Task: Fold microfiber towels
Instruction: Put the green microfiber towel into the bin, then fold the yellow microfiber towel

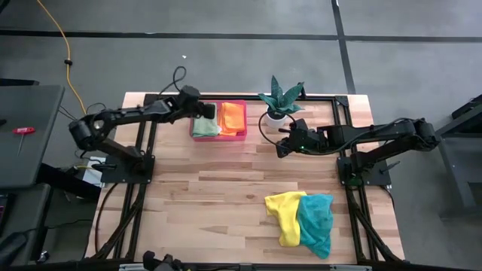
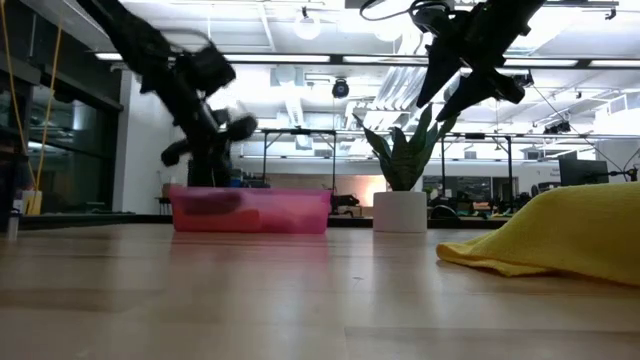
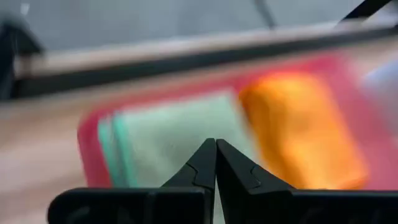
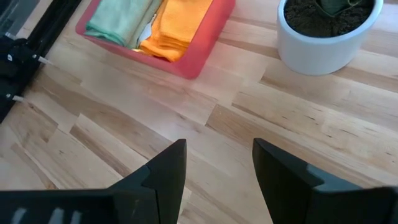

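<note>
Microfiber towels: light green towel (image 1: 205, 125) and orange towel (image 1: 233, 117) sit folded side by side in the pink tray (image 1: 218, 137) at the table's far edge, while a yellow towel (image 1: 285, 214) and teal towel (image 1: 317, 222) lie crumpled and overlapping near the front right. Left gripper (image 3: 216, 153) hovers above the green towel with fingers pressed together, apparently holding nothing, though the wrist view is blurred. Right gripper (image 4: 217, 163) hangs spread and empty over bare wood beside the potted plant (image 1: 279, 100).
</note>
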`<action>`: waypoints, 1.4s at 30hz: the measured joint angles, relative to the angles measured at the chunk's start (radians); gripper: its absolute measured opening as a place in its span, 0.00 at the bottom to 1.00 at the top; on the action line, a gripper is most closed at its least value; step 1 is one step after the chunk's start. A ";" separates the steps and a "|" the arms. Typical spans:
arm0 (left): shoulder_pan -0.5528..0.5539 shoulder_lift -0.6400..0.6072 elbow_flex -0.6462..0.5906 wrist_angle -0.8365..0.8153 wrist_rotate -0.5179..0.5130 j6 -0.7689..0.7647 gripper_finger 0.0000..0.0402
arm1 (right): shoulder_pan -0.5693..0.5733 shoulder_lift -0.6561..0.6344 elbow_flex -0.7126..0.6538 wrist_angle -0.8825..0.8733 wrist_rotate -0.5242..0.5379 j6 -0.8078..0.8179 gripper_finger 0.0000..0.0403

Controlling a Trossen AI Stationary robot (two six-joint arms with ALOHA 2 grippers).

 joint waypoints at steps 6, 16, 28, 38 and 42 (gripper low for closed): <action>-0.003 -0.153 0.106 -0.031 -0.008 0.086 0.00 | 0.000 0.000 0.000 0.011 0.022 -0.003 0.44; -0.249 -0.527 0.040 0.005 0.262 0.259 0.00 | 0.000 0.000 0.000 0.274 -0.049 -0.258 0.44; -0.862 -0.702 -0.310 0.434 -0.281 0.114 0.00 | 0.000 0.000 0.000 0.375 -0.276 -0.430 0.44; -0.938 -0.675 -0.312 0.436 -0.326 0.156 0.00 | 0.000 0.000 0.000 0.379 -0.282 -0.540 0.44; -0.936 -0.675 -0.312 0.436 -0.326 0.186 0.00 | 0.000 0.000 0.000 0.380 -0.282 -0.627 0.44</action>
